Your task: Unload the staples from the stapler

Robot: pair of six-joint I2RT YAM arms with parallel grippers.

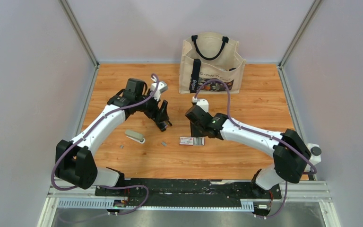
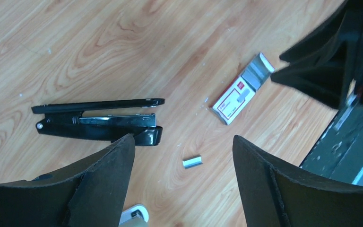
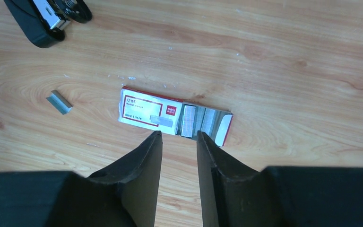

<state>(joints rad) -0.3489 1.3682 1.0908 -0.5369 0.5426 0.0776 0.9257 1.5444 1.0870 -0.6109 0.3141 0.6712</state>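
The black stapler (image 2: 99, 120) lies on the wooden table with its top swung open, and its end shows in the right wrist view (image 3: 47, 16). The staples (image 2: 192, 161), a short silvery strip, lie loose on the wood next to it; they also show in the top view (image 1: 163, 143) and the right wrist view (image 3: 59, 102). My left gripper (image 2: 184, 139) is open and empty above the staples, just right of the stapler, and shows in the top view (image 1: 163, 120). My right gripper (image 3: 178, 135) is slightly open and empty, above the staple box.
A red-and-white staple box (image 3: 175, 116) lies open with staple strips inside, also in the top view (image 1: 191, 140). A pale stapler (image 1: 135, 136) and a small grey piece (image 1: 121, 147) lie to the left. A canvas tote bag (image 1: 211, 61) stands at the back.
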